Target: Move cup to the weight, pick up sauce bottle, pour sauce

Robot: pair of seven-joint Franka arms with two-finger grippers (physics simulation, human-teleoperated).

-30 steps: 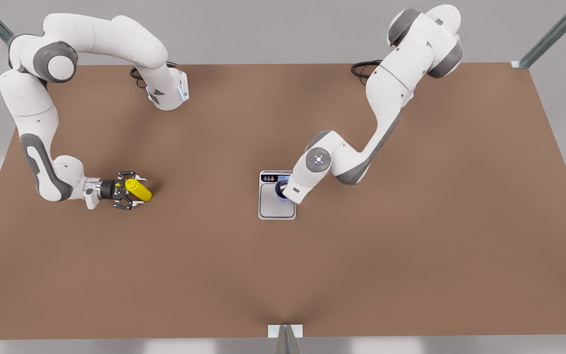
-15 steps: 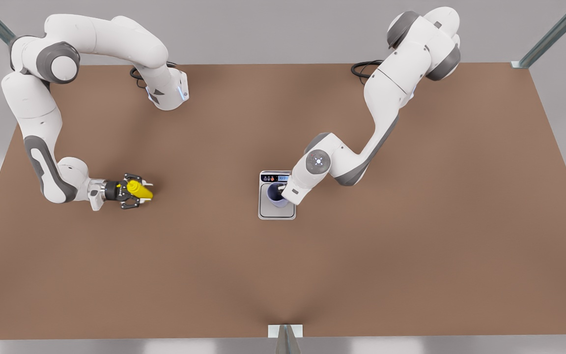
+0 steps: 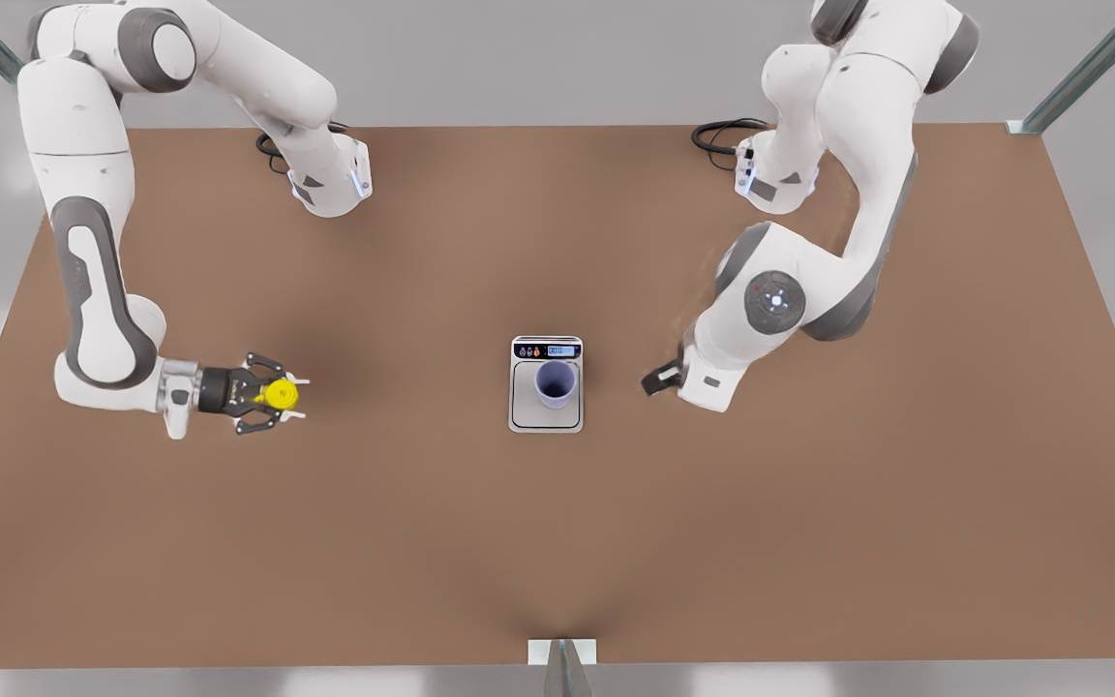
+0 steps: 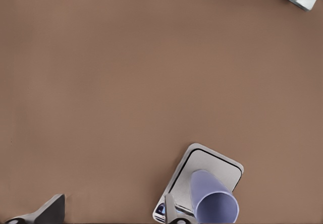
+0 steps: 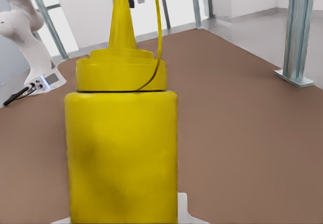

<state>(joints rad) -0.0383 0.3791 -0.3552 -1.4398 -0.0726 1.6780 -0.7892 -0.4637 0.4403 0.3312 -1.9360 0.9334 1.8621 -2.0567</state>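
The lavender cup (image 3: 555,383) stands upright on the weight (image 3: 546,418), a small silver-grey scale at the table's middle. My left gripper (image 3: 660,378) hovers to the front view's right of the weight, open and apart from the cup. In the left wrist view, the cup (image 4: 214,202) and weight (image 4: 208,158) lie beyond the spread fingertips (image 4: 51,210). At the front view's left, my right gripper (image 3: 274,394) is shut on the yellow sauce bottle (image 3: 281,393), held upright with its nozzle up. The sauce bottle (image 5: 121,148) stands close in the right wrist view.
Bare brown table (image 3: 809,503) spreads around the weight. Both arm bases and black cables (image 3: 717,136) sit along the far edge. Metal frame posts (image 3: 1090,68) stand at the corners, and a bracket (image 3: 562,654) sits at the near edge.
My left gripper let go of the cup and drew back toward the front view's right. My right gripper turned the sauce bottle from lying to upright.
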